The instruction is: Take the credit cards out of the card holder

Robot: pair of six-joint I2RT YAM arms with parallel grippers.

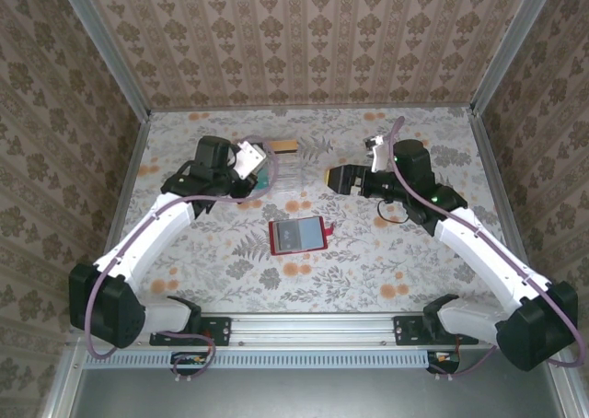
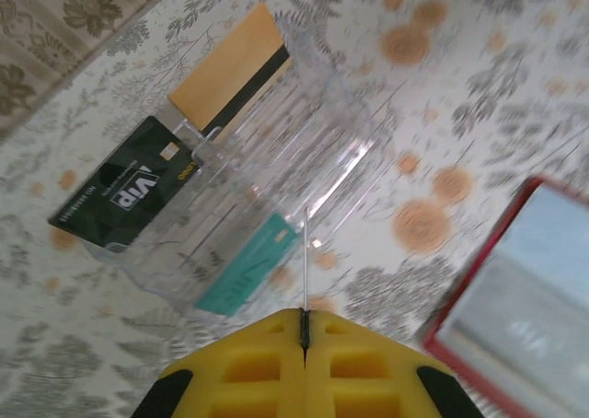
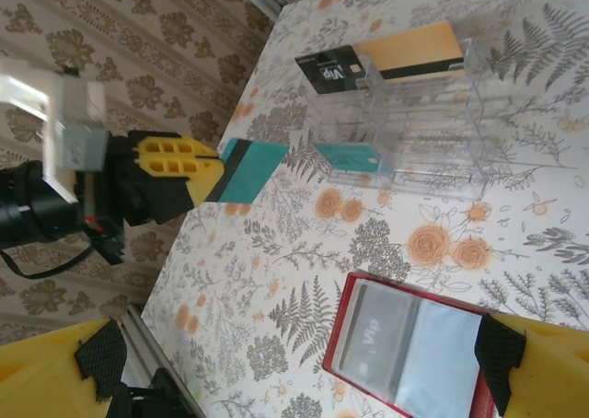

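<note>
Left fingers [image 2: 267, 367]: together, clamped on a teal card [image 3: 253, 169] with a dark stripe.
Right fingers [image 3: 55, 367]: spread wide, gripping nothing.
Card holder [image 3: 433, 358]: lay open on the surface [image 3: 276, 280], ahead of the right fingers; a grey card [image 3: 370, 340] inside read "Vip".
Clear rack [image 2: 276, 179]: stood just beyond the left fingers; its black card [image 2: 124, 192] read "VIP", beside a tan card [image 2: 230, 63].

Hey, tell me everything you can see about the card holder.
The card holder lies open and flat on the table, nearer the arm bases than the clear rack. It looks like red leather, with a pale grey-blue inner face and a small red tab on one side. A grey card marked Vip sits in one pocket. Nothing grips the holder.
</note>
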